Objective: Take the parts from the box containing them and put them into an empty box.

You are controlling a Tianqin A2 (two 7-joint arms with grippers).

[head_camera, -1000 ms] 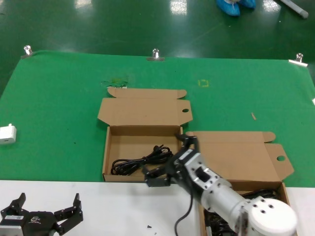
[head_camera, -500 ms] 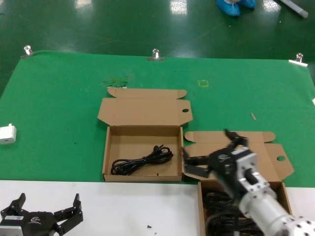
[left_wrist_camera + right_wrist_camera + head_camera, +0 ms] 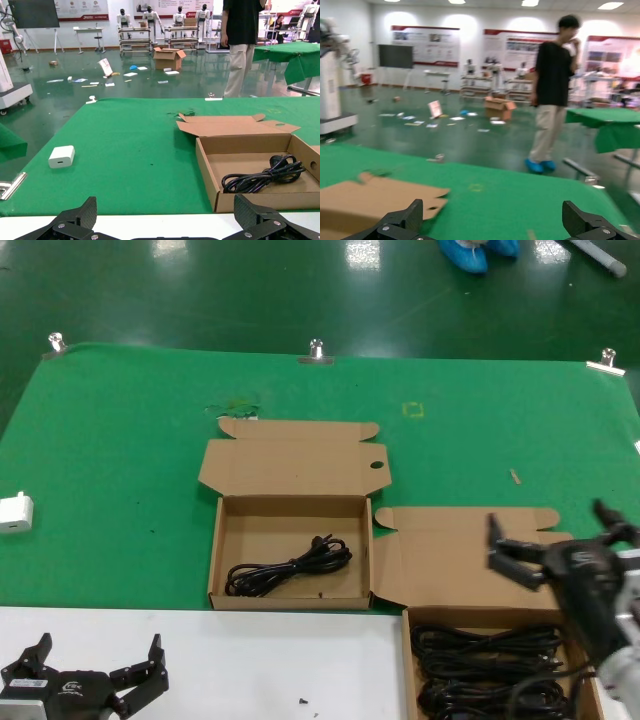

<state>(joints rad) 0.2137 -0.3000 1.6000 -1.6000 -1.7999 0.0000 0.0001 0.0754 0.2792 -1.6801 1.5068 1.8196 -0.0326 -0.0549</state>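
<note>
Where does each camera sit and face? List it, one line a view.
Head: high on the robot, looking down at both cartons; left gripper parked near, right gripper over the full box.
Left wrist: low, facing across the table; fingertips show.
Right wrist: raised, facing the hall; fingertips show.
Head and left wrist share the cord.

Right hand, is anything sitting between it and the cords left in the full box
Nothing visible. The right hand, open and empty, hangs over the lid flap of the box containing them, and the cords lie uncovered just below, with no lid or object over them.
</note>
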